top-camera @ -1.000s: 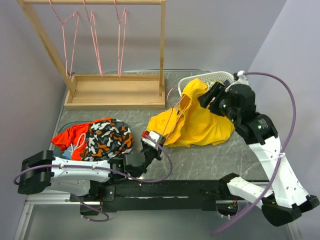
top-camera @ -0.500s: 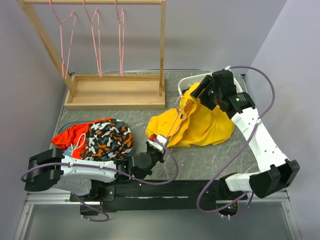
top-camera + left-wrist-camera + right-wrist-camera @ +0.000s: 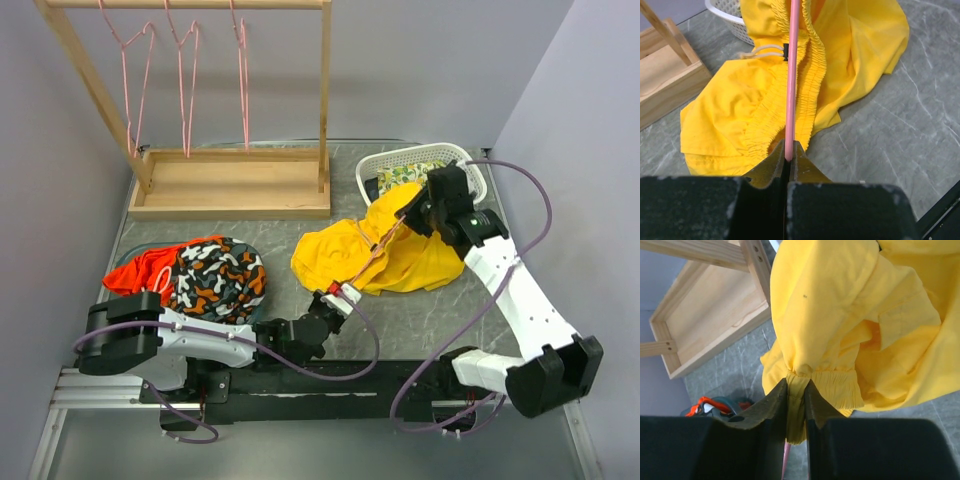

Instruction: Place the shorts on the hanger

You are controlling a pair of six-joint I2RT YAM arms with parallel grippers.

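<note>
Left claw [image 3: 788,157], at 6 o'clock on the table [image 3: 430,320], is closed tight on the thin pink wire of the hanger [image 3: 791,75]; its arm lies low and almost flat along the near edge, reaching in from 8 o'clock. From that grip the wire runs off toward 1 o'clock, lying along the gathered waistband of the shorts [image 3: 740,110]. We cannot tell whether it passes inside the opening. The shorts are heaped at mid-table, spreading toward 2 o'clock, with one end lifted. We judge them light, limp and liable to slump or slide off so slim a wire. The elastic waistband is the firmest place to take hold, since loose cloth would only stretch and sag. The hanger, by contrast, looks stiff but springy and easy to twist in a pinch. Right claw [image 3: 796,385], at 2 o'clock, is clamped on a bunched fold of that waistband. Its arm rises from 5 o'clock, the forearm sloping away and the wrist bent back toward 9 o'clock. Just beyond, at 1 o'clock, stands a white basket [image 3: 472,170]; at 8 o'clock lies a patterned garment [image 3: 215,275]; farthest, at 11 o'clock, a wooden rack [image 3: 230,190] carries three more pink hangers [image 3: 186,80].
</note>
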